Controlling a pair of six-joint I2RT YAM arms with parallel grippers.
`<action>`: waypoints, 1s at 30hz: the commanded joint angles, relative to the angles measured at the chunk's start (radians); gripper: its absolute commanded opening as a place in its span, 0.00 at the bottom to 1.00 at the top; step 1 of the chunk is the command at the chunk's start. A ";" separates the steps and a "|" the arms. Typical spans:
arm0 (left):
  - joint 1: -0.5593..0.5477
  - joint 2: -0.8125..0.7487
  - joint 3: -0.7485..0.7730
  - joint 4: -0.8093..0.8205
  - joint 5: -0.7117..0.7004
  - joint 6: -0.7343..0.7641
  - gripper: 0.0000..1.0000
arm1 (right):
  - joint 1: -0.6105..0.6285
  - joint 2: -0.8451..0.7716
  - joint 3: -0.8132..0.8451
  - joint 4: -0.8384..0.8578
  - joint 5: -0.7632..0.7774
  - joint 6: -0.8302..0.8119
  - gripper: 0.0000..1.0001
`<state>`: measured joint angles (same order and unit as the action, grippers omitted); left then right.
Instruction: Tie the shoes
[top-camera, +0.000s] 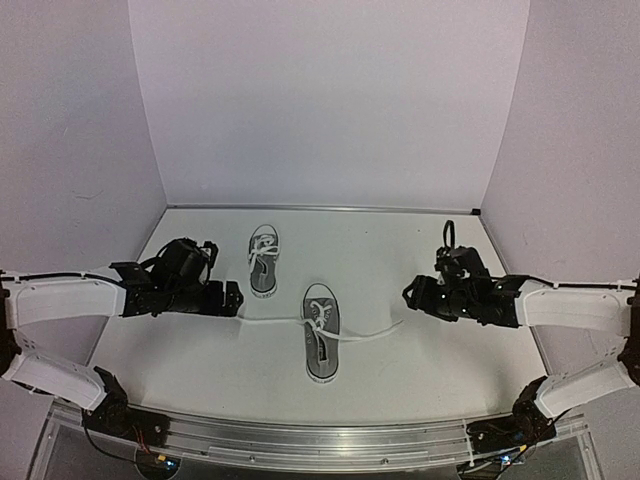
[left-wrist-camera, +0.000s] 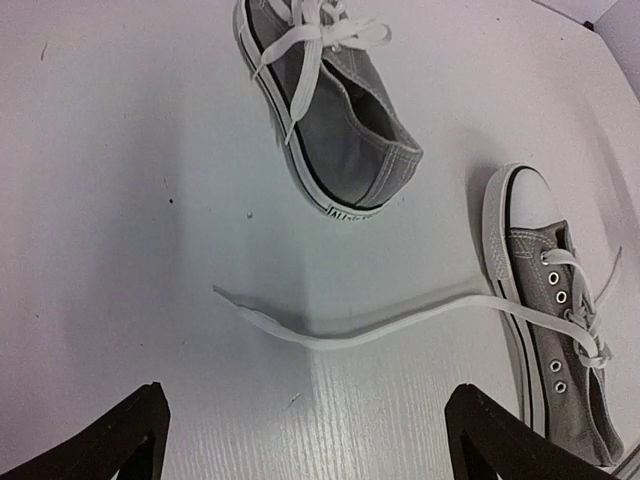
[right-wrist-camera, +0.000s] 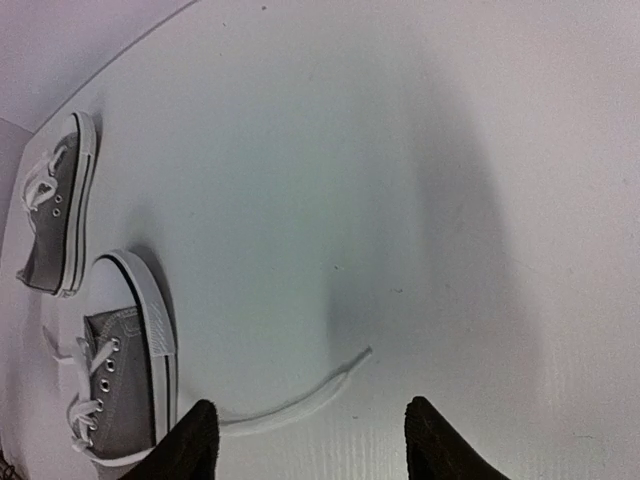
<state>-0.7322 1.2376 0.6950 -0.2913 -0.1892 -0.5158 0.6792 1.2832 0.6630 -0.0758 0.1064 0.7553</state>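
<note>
Left pincer (left-wrist-camera: 305, 402) and right pincer (right-wrist-camera: 312, 405) agape, empty; near shoe (left-wrist-camera: 545, 325) partly cropped.

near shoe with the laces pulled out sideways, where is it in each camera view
Top external: near shoe just below centre.
Left wrist: near shoe at the right edge.
Right wrist: near shoe in the lower left corner.
Shared landmark: the other shoe, higher than it in every picture.
</note>
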 joint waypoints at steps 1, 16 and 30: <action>0.000 -0.073 0.099 -0.034 -0.091 0.078 0.99 | -0.002 -0.061 0.081 -0.019 -0.025 -0.186 0.75; -0.055 0.034 0.050 0.221 0.315 0.473 1.00 | -0.003 -0.248 0.088 0.152 -0.251 -0.457 0.98; -0.100 0.532 0.417 -0.048 0.368 0.902 0.81 | -0.003 -0.121 0.138 0.116 -0.334 -0.407 0.98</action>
<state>-0.8341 1.6540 0.9789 -0.2398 0.1332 0.2508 0.6792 1.1727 0.7639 0.0273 -0.1940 0.3411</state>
